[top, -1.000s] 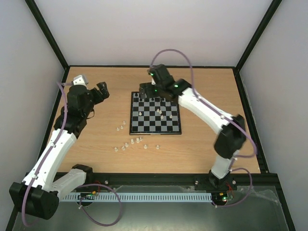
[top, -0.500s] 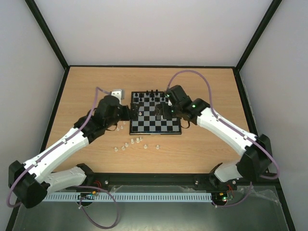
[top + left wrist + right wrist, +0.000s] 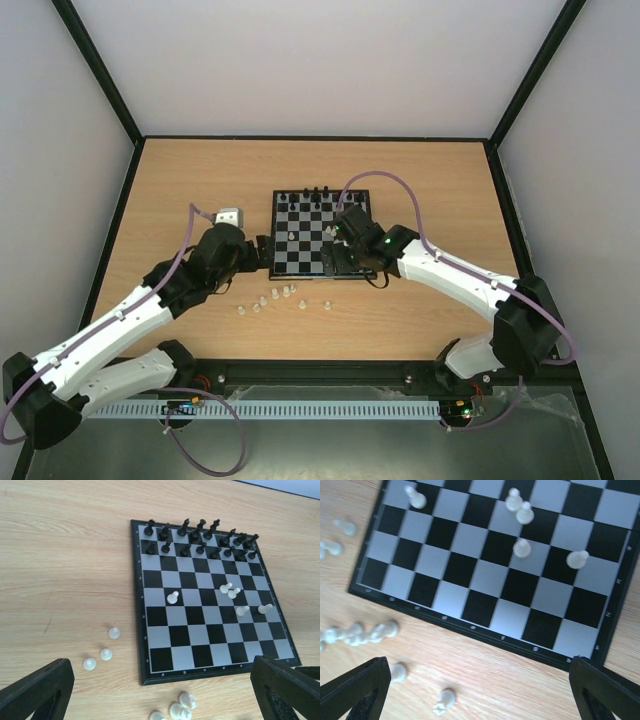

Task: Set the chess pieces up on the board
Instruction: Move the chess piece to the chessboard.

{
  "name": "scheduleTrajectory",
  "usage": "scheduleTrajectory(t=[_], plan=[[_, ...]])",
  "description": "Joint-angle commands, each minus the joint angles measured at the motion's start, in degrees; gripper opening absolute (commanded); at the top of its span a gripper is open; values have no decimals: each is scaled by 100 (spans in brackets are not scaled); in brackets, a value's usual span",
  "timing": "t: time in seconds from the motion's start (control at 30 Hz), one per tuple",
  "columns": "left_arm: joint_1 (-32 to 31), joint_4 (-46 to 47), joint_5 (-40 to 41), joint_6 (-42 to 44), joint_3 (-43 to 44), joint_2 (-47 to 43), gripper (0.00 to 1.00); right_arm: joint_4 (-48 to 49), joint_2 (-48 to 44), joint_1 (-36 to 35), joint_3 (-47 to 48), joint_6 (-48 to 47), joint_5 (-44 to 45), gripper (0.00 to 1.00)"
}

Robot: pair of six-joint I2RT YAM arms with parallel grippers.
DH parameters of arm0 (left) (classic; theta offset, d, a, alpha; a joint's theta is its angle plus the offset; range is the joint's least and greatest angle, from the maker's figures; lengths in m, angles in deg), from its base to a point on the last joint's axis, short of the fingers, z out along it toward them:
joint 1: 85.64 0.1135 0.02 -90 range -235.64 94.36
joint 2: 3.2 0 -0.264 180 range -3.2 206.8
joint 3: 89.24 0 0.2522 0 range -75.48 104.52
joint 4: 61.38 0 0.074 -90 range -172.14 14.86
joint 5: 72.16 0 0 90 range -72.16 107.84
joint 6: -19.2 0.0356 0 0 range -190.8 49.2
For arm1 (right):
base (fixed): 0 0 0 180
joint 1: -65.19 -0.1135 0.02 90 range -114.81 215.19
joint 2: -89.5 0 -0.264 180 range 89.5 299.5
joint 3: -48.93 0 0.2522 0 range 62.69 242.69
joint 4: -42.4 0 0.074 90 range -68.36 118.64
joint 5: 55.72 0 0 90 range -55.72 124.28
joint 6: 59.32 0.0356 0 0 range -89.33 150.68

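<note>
Chess pieces (image 3: 172,597) lay scattered: five on the board (image 3: 190,636), others loose on the table (image 3: 440,180) off its near-left corner. Black figures (image 3: 200,530) lined the far rows. Left pincer (image 3: 161,680) and right pincer (image 3: 479,680) hovered, jaws apart and empty. From overhead, the right arm hid the board's near-right corner.

Light wooden table and a set of black figures

The wooden table (image 3: 440,180) has pale, streaked grain and is edged by a thin black frame (image 3: 320,138), with plain white walls (image 3: 300,60) behind. The tiny black chess figures (image 3: 201,548) stand upright in two neat rows at the far side, close together.
</note>
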Motion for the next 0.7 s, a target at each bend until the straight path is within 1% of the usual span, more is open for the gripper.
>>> scheduleTrajectory(t=[0.0,0.07,0.1,0.17,0.2,0.27,0.3,0.33,0.37,0.47,0.6,0.63,0.67], plan=[[1,-138,295,-103,-347,-344,99,189,125,-20,-244,-113,715,99],[100,-170,285,-211,-403,-319,100,-14,273,-18,-81,-79,1125,99],[176,-169,119,-168,-388,-269,100,-159,349,-16,47,-29,1339,99],[232,-223,60,-116,-360,-146,99,-258,436,0,229,33,1471,100],[240,-213,43,-58,-355,-92,99,-198,441,13,242,44,1458,96],[252,-202,-6,18,-321,26,100,48,412,107,157,29,1288,86],[253,-145,-39,47,-333,68,100,171,407,199,93,39,1131,79],[260,-95,-75,72,-339,117,100,276,420,320,40,62,949,68],[260,-69,-53,51,-336,158,100,369,449,441,-5,79,760,61],[290,152,60,68,-461,257,99,621,581,699,-132,61,457,51],[356,305,198,-36,-553,371,99,714,957,854,-71,29,512,46],[377,390,168,-55,-609,390,99,665,1115,903,23,28,541,44],[403,470,96,-62,-653,429,99,599,1305,959,128,32,534,39]])
